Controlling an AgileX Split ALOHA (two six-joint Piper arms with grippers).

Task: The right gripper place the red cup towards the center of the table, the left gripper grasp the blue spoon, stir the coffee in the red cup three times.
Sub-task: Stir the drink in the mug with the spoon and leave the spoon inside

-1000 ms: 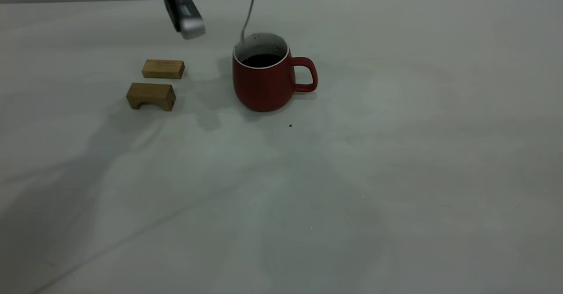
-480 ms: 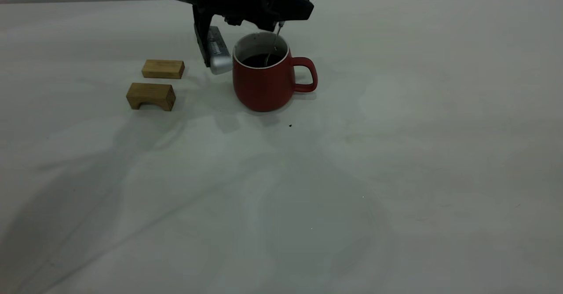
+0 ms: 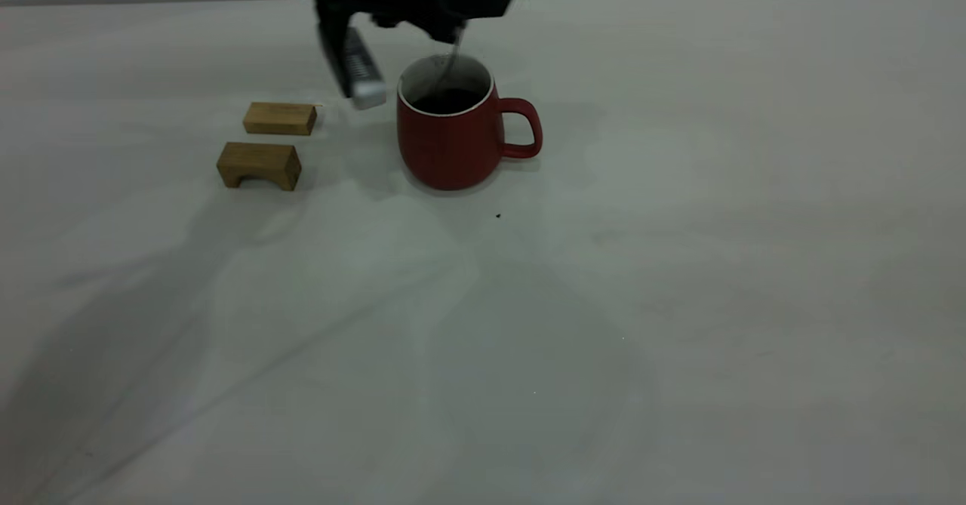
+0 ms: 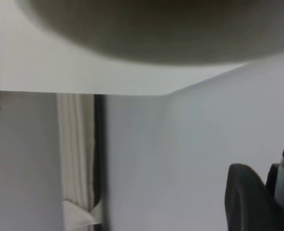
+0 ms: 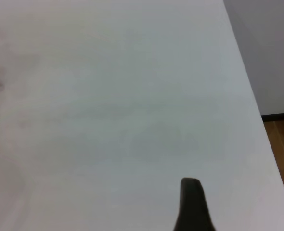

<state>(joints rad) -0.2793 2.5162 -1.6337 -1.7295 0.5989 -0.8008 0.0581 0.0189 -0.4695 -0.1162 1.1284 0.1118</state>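
Squat dark-red mug, the red cup (image 3: 451,137), sits at table centre-back, handle at 3 o'clock. Black left gripper (image 3: 456,8) directly above at 12 o'clock, clamped on slim blue spoon (image 3: 448,63); near-upright long axis, bowl dipping into dark coffee (image 3: 450,102). Right gripper (image 5: 192,204) far off; grip state unclear.

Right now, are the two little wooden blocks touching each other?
Apart. The exterior view shows a strip of bare table between the far wooden block and the near wooden block.

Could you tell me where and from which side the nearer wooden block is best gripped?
Likely from straight above, fingers closing across the front and back faces of the arched wooden block. It lies flat on the table, apart from the other block and the red cup.
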